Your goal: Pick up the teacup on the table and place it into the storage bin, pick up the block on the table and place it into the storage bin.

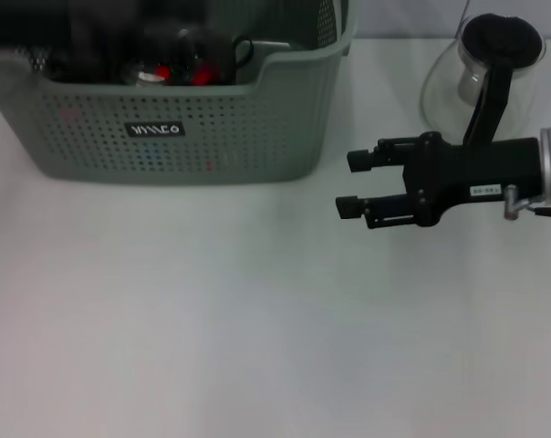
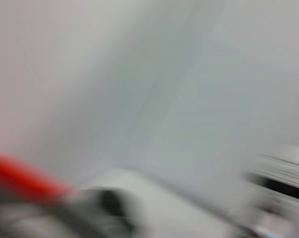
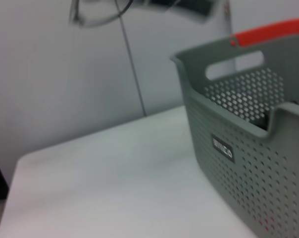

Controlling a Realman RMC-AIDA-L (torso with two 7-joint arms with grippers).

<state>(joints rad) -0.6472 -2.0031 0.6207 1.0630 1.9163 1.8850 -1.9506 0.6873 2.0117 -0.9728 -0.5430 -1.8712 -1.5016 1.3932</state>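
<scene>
right gripper [image 1: 350,184] level, fingers [image 1: 359,161] apart

A clear glass pitcher [image 1: 481,78] with a black lid [image 1: 502,38] and a black handle [image 1: 491,100] stands at the far right of the white table [image 1: 212,310], well apart from the table's near edge.

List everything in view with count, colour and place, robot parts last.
storage bin: 1, grey-green, perforated, black label; far left of the table.
bin contents: count unclear, dark shapes with red spots; inside the bin.
glass pot: 1, clear with black lid and handle; far right of the table.
table: 1, white; bare in front of the bin.
right gripper: 1, black, fingers open and empty; over the table, right of the bin, pointing toward it.
left gripper: not identifiable.
</scene>
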